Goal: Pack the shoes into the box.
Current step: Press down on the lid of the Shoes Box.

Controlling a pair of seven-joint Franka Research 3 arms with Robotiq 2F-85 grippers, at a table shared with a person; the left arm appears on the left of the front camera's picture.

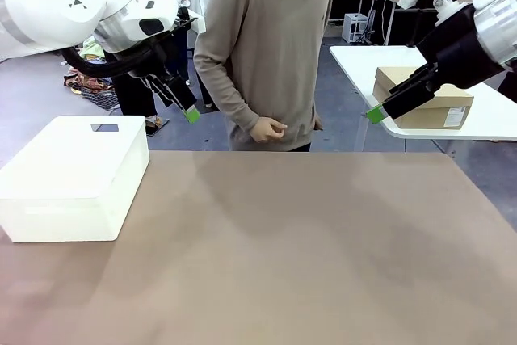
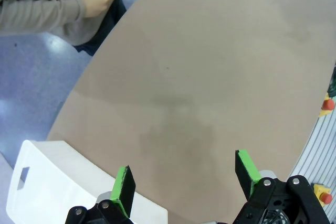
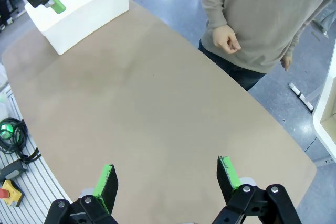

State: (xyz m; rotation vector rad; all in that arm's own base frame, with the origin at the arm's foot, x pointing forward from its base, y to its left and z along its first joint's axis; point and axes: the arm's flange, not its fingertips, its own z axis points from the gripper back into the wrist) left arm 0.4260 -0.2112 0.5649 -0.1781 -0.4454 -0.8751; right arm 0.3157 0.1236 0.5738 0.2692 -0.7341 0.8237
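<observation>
A: Nearest item in the front view?

B: The brown table (image 1: pixel 307 256), its surface bare along the near edge. A white plastic bin (image 1: pixel 73 179) rests at its left side, long axis running front to back, away from the camera.

A: Left gripper condition?

B: The left gripper (image 2: pixel 184 182) hangs above the table near the bin, fingers spread wide, nothing between the green pads (image 2: pixel 124 182). In the front view it sits raised at upper left (image 1: pixel 184 103).

A: Right gripper?

B: The right gripper (image 3: pixel 165 179) is likewise raised over the table, fingers wide apart and holding nothing. In the front view it appears at upper right (image 1: pixel 386 107) (green pad tips angled down toward the table's centre).

A: Location of the task items?

B: A brown cardboard carton (image 1: pixel 424 98) lies closed on a separate white table (image 1: pixel 485 123) behind the right arm; whether it is the shoebox cannot be told. Its long axis runs left to right.

A: The person?

B: Standing at the far edge, one hand (image 1: pixel 266 129) loosely curled at waist level, apart from both grippers.
</observation>
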